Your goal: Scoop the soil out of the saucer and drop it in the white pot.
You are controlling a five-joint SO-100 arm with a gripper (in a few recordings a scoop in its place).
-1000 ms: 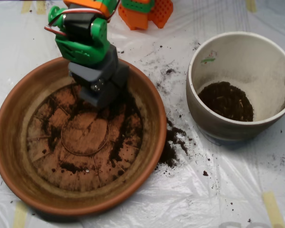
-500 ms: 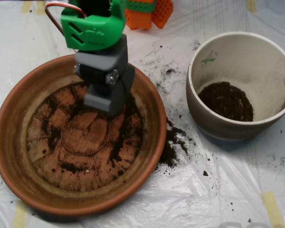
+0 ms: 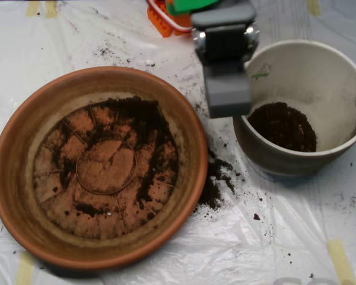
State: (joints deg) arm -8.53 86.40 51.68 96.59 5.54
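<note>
1. Your scoop [image 3: 227,89] hangs over the left rim of the white pot [image 3: 344,151], its tip just overlapping the wall. The pot's opening lies to the scoop's right and slightly down the picture.
2. The shells look closed, seam not visible from above. If there's a load inside, you can't see it from here.
3. The scoop's long axis runs top to bottom in the picture, across the direction to the pot's centre. My read: shift right until the tip is clear of the rim before you open, or the drop may land on the wall or outside.
4. The soil [image 3: 143,122] left in the saucer [image 3: 21,127] is mostly a band along the upper and right part of the base, plus thin streaks at left and bottom.
5. A dark soil pile [image 3: 283,126] sits in the pot bottom.
6. Spilled soil [image 3: 216,178] lies on the plastic sheet [image 3: 285,249] between saucer and pot, under the travel line. The orange block [image 3: 163,22] at the top is clear of the path.
</note>
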